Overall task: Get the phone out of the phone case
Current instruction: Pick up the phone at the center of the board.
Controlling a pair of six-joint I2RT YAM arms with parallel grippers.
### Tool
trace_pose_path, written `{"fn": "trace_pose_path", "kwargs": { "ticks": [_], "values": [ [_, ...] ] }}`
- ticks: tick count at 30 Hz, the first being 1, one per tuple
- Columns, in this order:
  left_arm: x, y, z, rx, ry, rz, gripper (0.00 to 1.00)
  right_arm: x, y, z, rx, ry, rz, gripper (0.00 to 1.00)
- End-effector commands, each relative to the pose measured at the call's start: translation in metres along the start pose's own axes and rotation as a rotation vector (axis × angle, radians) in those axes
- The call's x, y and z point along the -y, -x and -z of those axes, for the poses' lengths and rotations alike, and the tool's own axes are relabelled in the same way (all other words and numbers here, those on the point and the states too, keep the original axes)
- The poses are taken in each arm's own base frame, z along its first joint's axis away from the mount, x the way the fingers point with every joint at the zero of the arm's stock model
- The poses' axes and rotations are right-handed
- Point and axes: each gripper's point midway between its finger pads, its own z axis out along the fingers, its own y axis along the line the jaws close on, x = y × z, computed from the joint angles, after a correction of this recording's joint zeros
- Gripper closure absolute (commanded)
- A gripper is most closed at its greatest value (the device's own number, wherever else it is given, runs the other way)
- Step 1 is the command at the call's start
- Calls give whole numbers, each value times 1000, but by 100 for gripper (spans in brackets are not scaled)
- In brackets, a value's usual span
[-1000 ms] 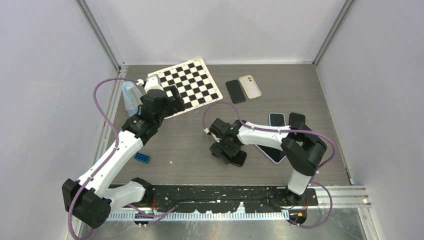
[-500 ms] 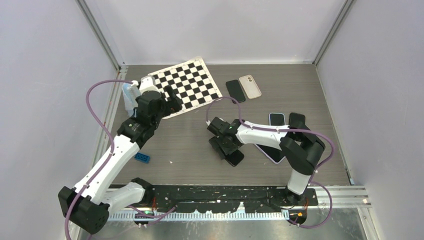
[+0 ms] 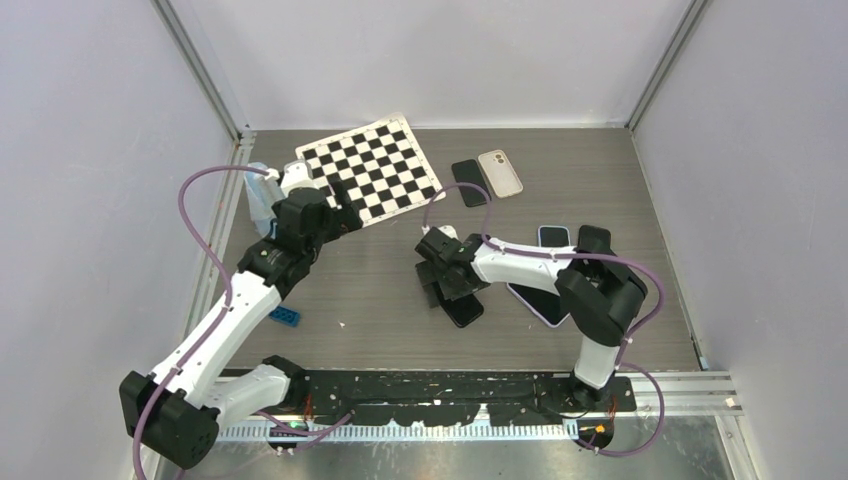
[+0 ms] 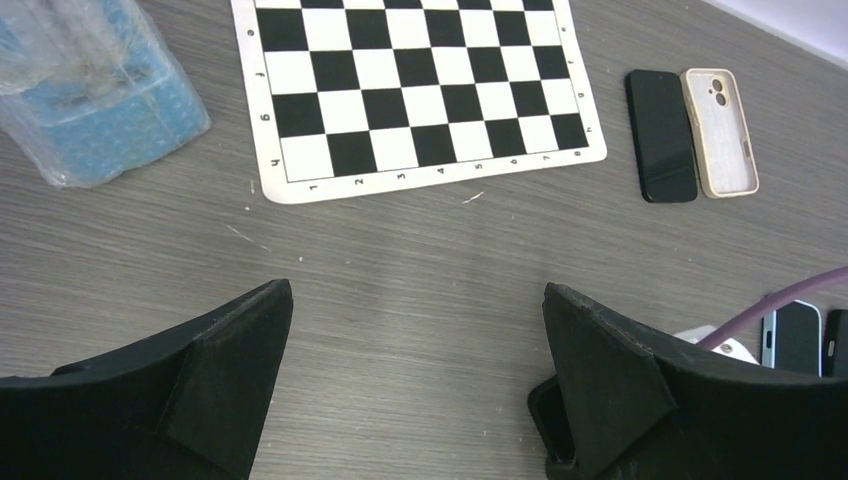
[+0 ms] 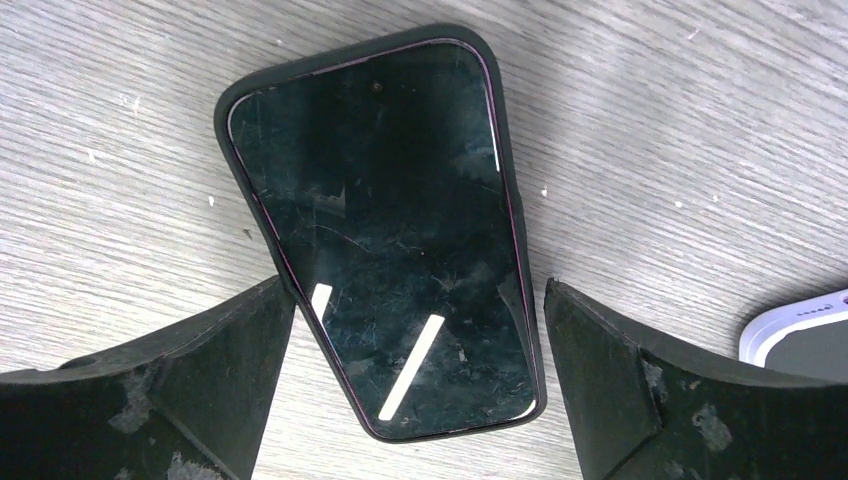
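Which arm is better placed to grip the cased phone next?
Right. The right gripper hangs open directly over the black-cased phone; the left gripper, also open, is off near the chessboard.

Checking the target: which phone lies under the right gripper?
The black-cased phone, screen up between the open fingers of the right gripper; the others lie apart from it.
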Motion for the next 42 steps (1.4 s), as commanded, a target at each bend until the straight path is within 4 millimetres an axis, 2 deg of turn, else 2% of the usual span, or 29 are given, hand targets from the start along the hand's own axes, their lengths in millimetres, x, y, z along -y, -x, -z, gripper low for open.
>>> {"fn": "trace_pose_path", "kwargs": {
  "ticks": [1, 5, 7, 9, 10, 12, 16, 21, 27, 33, 39, 42],
  "values": [
    [-4, 4, 1, 29, 9, 14, 0, 9, -13, 2, -14, 15, -26, 0],
    [-6, 1, 1, 16, 14, 17, 0, 7, -25, -3, -57, 34, -18, 0],
    [-7, -1, 2, 13, 16, 17, 0, 7, -29, -5, -66, 38, -23, 4],
    [-6, -4, 3, 6, 9, 21, 0, 8, -31, -9, -69, 29, -23, 15],
    [-5, -6, 3, -2, -1, 21, 0, 10, -29, -10, -58, 15, -28, 24],
    [-2, -13, 3, -26, -31, 14, 0, 11, -23, -14, -22, -1, -43, 35],
    [0, -29, 3, -64, -70, 15, 0, 2, 5, -5, 108, 51, -97, 42],
    [5, -61, 5, -138, -157, 38, 0, -5, 46, 22, 271, 101, -132, 44],
    [28, -103, 8, -282, -322, 88, 0, -20, 87, 52, 406, 203, -156, 44],
    [55, -130, 0, -391, -445, 192, 0, -42, 107, 72, 471, 345, -174, 44],
    [83, -135, -8, -424, -574, 265, 2, -59, 116, 92, 503, 463, -168, 44],
    [89, -138, -12, -441, -598, 297, 9, -63, 119, 101, 516, 494, -170, 44]
  ]
}}
